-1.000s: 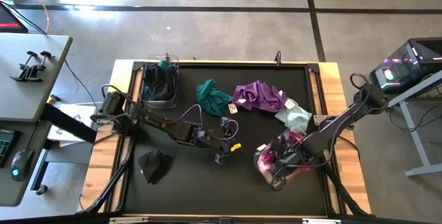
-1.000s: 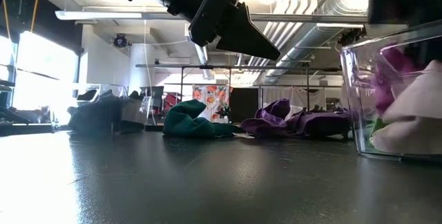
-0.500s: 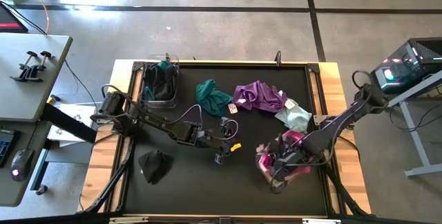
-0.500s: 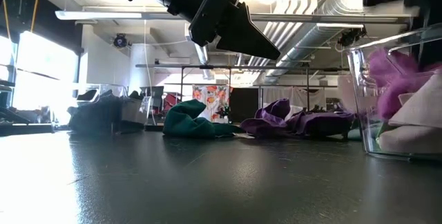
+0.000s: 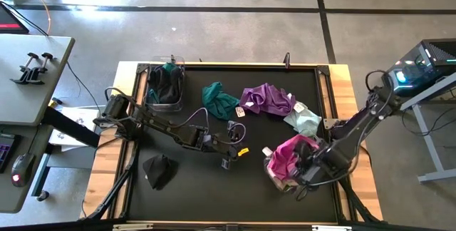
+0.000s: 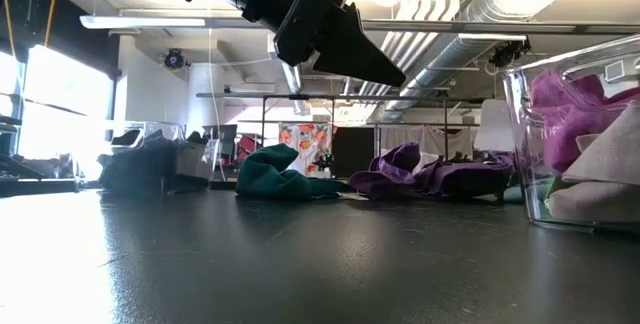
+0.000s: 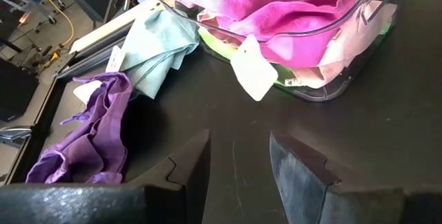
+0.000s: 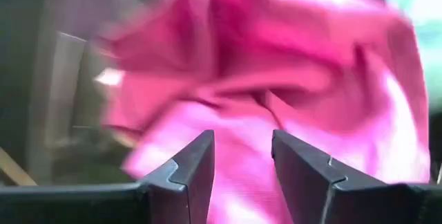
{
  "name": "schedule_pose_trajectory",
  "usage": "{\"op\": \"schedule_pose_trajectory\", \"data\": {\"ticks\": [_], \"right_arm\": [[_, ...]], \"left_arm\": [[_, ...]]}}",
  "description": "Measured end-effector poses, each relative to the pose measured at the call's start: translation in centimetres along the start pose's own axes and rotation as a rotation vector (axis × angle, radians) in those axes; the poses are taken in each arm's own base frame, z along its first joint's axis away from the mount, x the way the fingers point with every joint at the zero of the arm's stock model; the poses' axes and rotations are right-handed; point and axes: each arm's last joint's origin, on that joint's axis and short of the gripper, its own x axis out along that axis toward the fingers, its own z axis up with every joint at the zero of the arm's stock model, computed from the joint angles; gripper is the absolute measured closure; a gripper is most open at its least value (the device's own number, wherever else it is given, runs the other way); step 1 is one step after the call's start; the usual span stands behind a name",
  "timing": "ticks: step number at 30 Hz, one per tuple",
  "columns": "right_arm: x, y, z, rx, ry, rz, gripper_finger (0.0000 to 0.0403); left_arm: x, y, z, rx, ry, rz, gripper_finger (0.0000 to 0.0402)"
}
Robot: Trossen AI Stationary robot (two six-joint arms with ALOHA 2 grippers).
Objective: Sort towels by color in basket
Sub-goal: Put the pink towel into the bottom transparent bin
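**Sorting Station: Towels, Bins and Both Grippers**

Looking straight down from the high view, the black table mat [image 5: 178,195] is seen carrying two clear bins. The dark-towel bin [image 5: 165,85] stands at the far left corner and holds black and teal cloths. The bright-towel bin [image 5: 288,163] stands near the right edge, topped by a magenta towel [image 5: 291,154]. Loose on the mat are a teal towel [image 5: 217,99], a purple towel [image 5: 267,98], a mint towel [image 5: 305,120] and a black towel [image 5: 158,169]. The left gripper [image 5: 231,152] is positioned mid-table, nothing between its fingers. The right gripper [image 5: 308,177] is positioned just beside the bright-towel bin.

At table height, in the low view, the left gripper [image 6: 335,44] is shown hanging above the mat. The teal towel [image 6: 272,176] and purple towel [image 6: 425,174] lie beyond it, and the bright-towel bin [image 6: 575,134] fills the right edge.

In the left wrist view, the fingers [image 7: 190,165] are parted and empty, with bare mat between them.

In the right wrist view, the fingers [image 8: 190,169] are parted with nothing clamped; the magenta towel [image 8: 276,58] lies just ahead.
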Motion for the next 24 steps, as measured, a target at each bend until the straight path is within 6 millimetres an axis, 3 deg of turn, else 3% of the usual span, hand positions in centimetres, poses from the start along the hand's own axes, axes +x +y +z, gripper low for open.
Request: {"op": "schedule_pose_trajectory", "data": {"ticks": [5, 8, 12, 15, 24], "right_arm": [[4.9, -1.8, -0.7, 0.118, 0.093, -0.111, 0.0259], [8.0, -2.4, -0.7, 0.100, 0.143, -0.073, 0.0259], [9.4, -2.9, 0.0, 0.004, 0.199, -0.033, 0.0259], [8.1, -3.0, 0.9, -0.042, 0.218, -0.099, 0.0259], [0.0, -0.9, 3.0, -0.119, 0.122, -0.068, 0.0259]], "left_arm": [[0.0, 0.0, 0.0, -0.002, -0.005, 0.002, 0.0266], [0.0, 0.0, 0.0, -0.002, -0.005, 0.001, 0.0266], [0.0, 0.0, 0.0, -0.003, -0.005, 0.001, 0.0266], [0.0, 0.0, 0.0, -0.003, -0.005, 0.001, 0.0266], [0.0, 0.0, 0.0, -0.006, -0.004, 0.000, 0.0266]]}}
